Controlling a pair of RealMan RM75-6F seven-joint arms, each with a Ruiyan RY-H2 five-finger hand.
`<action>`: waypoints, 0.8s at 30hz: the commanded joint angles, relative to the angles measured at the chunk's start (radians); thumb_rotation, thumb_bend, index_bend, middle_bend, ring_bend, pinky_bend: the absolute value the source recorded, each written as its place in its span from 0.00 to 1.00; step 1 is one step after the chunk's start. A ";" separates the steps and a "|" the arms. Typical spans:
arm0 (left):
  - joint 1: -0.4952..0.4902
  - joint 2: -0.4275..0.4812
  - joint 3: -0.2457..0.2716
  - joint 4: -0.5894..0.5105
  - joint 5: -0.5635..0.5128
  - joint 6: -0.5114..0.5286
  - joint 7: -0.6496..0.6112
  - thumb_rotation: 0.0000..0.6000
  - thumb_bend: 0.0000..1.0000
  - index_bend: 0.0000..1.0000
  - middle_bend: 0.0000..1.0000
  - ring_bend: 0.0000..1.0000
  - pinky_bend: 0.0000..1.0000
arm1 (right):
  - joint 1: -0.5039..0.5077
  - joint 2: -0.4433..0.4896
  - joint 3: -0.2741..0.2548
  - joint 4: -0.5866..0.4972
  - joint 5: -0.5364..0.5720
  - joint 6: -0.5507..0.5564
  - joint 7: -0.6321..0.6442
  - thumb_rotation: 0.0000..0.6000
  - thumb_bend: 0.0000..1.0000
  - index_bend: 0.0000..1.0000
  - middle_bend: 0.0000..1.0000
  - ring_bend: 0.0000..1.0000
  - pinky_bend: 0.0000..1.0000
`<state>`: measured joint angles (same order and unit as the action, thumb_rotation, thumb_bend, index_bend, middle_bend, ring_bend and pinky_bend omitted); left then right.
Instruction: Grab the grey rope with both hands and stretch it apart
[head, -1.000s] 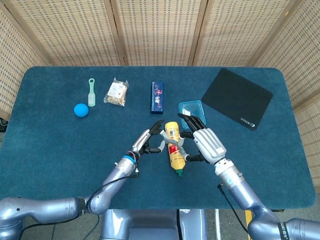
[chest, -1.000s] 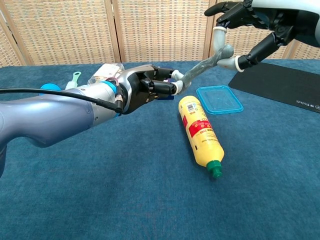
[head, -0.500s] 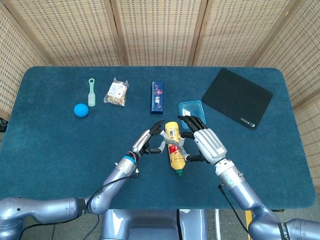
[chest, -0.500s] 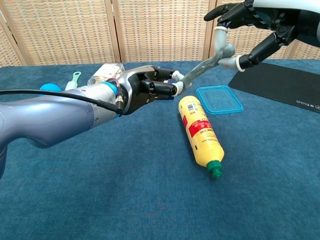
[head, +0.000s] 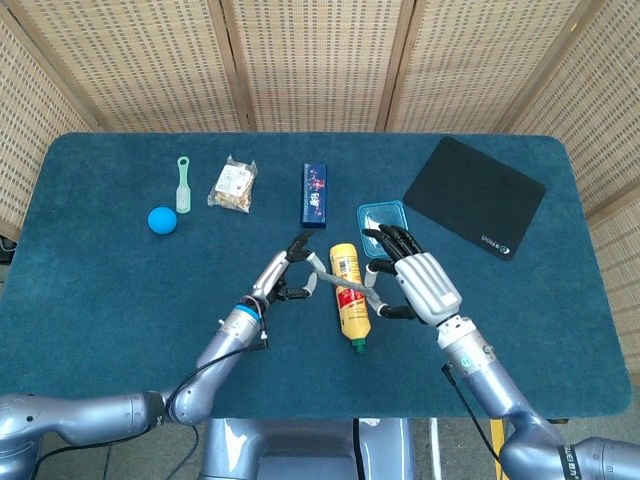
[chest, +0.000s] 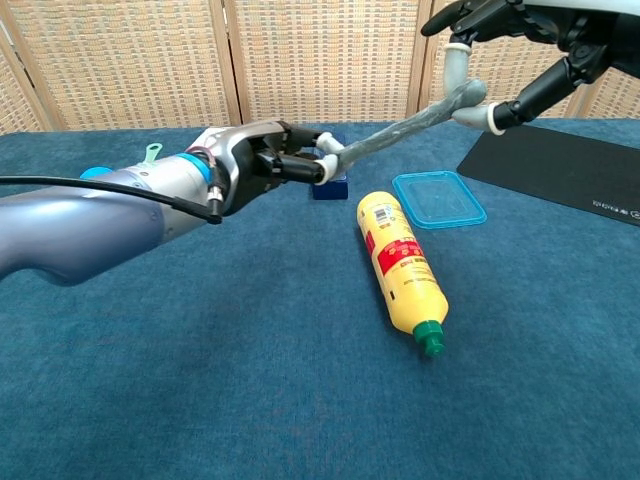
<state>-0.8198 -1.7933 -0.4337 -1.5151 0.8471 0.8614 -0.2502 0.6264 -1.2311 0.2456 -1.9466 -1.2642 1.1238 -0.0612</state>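
The grey rope (head: 338, 281) (chest: 400, 128) hangs in the air above the table, drawn out almost straight between my two hands. My left hand (head: 284, 275) (chest: 262, 163) pinches its left end between its white fingertips. My right hand (head: 415, 284) (chest: 520, 40) holds the right end between its white fingertips. In the head view the rope crosses just above the yellow bottle. The chest view shows the right hand only partly, at the top edge.
A yellow bottle (head: 349, 297) (chest: 401, 268) with a green cap lies under the rope. A blue lid (head: 383, 218) (chest: 438, 198), a blue box (head: 315, 193), a black mat (head: 473, 195), a snack bag (head: 232, 186), a green spoon (head: 184, 181) and a blue ball (head: 162, 219) lie farther back.
My left hand has moved left and my right hand right. The rope between them is now drawn out a little longer.
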 joint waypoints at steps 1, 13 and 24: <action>0.015 0.024 0.003 0.006 0.006 0.003 -0.001 1.00 0.60 0.78 0.00 0.00 0.00 | -0.004 0.003 -0.001 0.006 -0.003 0.004 0.005 1.00 0.76 0.89 0.19 0.00 0.00; 0.083 0.140 0.016 0.050 0.037 0.007 -0.026 1.00 0.59 0.79 0.00 0.00 0.00 | -0.022 0.010 -0.005 0.051 -0.020 0.028 0.008 1.00 0.76 0.89 0.19 0.00 0.00; 0.166 0.271 0.021 0.131 0.074 -0.002 -0.102 1.00 0.59 0.79 0.00 0.00 0.00 | -0.056 0.046 -0.011 0.104 -0.020 0.046 0.043 1.00 0.76 0.89 0.19 0.00 0.00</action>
<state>-0.6752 -1.5546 -0.4123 -1.4025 0.9087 0.8618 -0.3307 0.5785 -1.1931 0.2375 -1.8529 -1.2832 1.1654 -0.0258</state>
